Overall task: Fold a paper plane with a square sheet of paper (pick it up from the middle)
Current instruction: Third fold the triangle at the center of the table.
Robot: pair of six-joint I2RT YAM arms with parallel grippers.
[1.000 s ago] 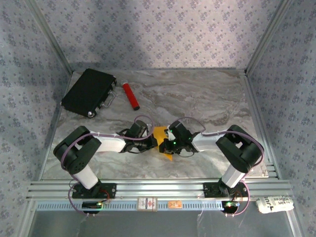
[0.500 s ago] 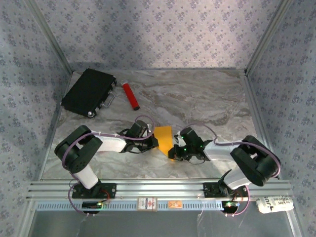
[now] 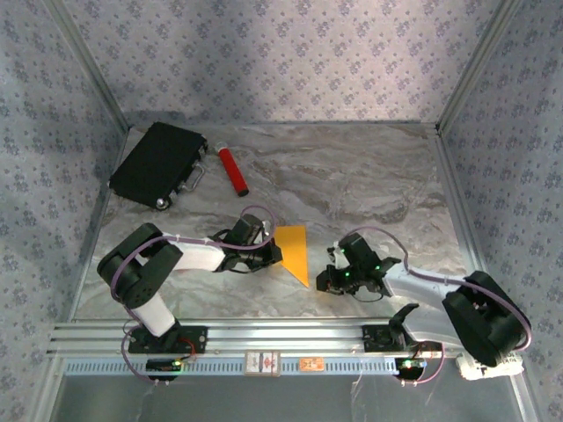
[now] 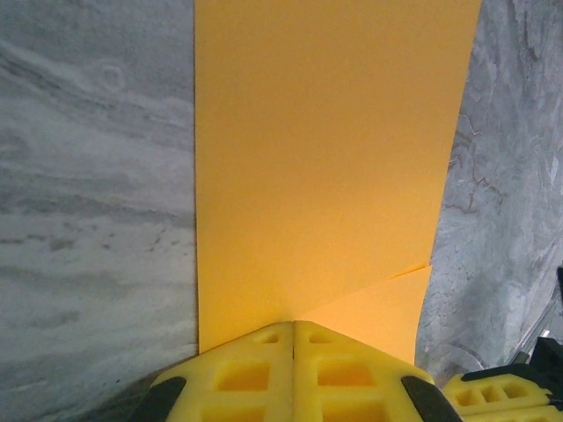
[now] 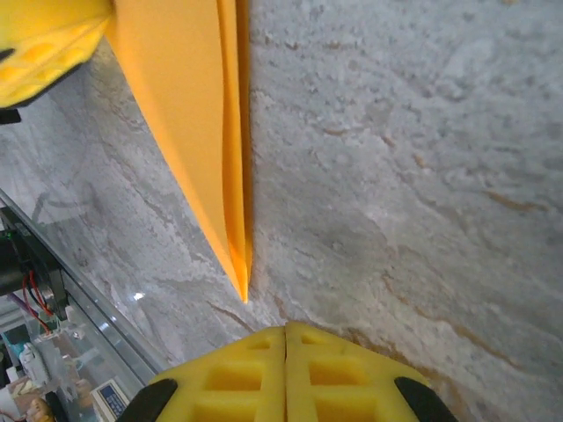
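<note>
The square sheet of paper [image 3: 293, 251] is orange-yellow and creased to a pointed shape, lying flat on the marble table with its point toward the near edge. In the left wrist view the paper [image 4: 325, 167] shows a diagonal folded flap and runs under my left gripper [image 4: 293, 327], whose jaws are shut together at the sheet's left edge [image 3: 274, 255]. My right gripper [image 3: 327, 280] is shut with nothing in it, just right of the paper's point. Its wrist view has the layered paper tip [image 5: 230, 220] a short way ahead of the right gripper [image 5: 286, 332].
A black case [image 3: 158, 163] lies at the far left, with a red cylinder [image 3: 233, 170] beside it. An aluminium rail [image 3: 281, 336] runs along the near edge. Patterned walls close in the sides and back.
My right arm has drawn back to the right and nearer the front edge, off the paper, leaving the pointed fold uncovered. The left gripper has stayed put.
</note>
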